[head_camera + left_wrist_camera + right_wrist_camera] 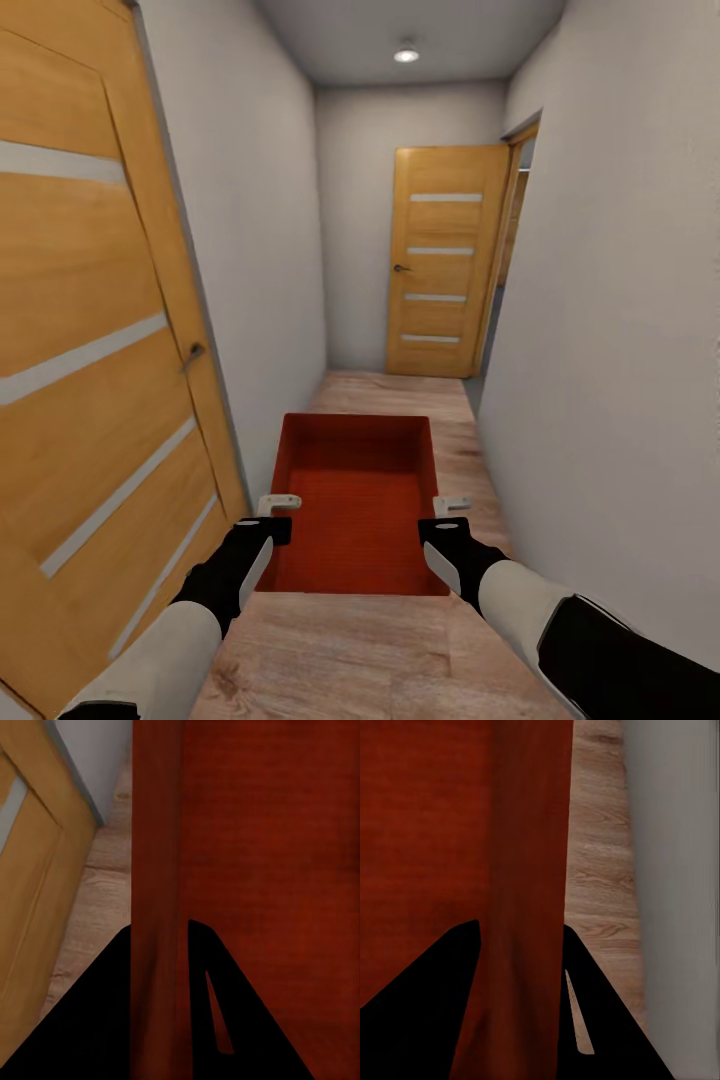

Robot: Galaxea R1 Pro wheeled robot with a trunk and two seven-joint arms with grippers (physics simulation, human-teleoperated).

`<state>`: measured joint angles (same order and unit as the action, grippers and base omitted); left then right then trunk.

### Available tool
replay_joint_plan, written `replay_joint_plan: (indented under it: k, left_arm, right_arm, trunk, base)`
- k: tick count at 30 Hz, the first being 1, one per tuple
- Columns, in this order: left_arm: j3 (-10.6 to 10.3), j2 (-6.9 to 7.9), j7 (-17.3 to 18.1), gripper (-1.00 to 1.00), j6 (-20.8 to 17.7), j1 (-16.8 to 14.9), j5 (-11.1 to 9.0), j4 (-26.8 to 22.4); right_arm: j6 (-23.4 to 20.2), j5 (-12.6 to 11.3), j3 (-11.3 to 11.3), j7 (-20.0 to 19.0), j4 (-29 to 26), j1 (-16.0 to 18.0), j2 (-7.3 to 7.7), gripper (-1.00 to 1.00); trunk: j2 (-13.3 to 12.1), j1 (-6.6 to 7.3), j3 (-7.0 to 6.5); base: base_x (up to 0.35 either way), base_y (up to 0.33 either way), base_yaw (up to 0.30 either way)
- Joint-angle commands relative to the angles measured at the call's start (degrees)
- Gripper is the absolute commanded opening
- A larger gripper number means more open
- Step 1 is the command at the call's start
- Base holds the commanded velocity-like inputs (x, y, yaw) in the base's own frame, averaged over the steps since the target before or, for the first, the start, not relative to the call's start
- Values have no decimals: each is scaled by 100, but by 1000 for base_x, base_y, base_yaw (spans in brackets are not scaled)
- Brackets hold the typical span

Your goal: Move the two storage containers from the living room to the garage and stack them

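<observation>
Carrying an orange-red storage container down a narrow hallway, the robot holds the open-top bin level in front of it above the light wood plank floor. The left gripper is clamped over the bin's left wall, the right gripper over its right wall; each wrist view shows a wall running between the two dark fingers. No writing or label can be read on the bin or elsewhere. A wooden door with pale stripes stands close at the left, a plain white wall at the right. A second striped door stands at the hallway's far end, under a round ceiling light. The bin's interior is bare.
</observation>
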<state>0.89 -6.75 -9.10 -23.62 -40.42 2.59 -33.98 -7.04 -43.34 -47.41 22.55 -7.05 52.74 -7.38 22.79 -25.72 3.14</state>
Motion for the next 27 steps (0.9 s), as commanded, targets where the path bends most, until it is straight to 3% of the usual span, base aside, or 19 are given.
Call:
replay_joint_plan:
  k: [1,27]
  left_arm:
    - [16,-94,-4,-100,-46,-1,4,5]
    - [16,-95,-4,-100,-46,-1,4,5]
  right_arm:
    - [309,141,-277,13,-174,8,-2,-100]
    - [309,150,-277,13,-174,8,0,-100]
  trunk:
    - [13,-7,13]
    - [13,-7,13]
  base:
    - [322,0,-201]
    - [322,0,-12]
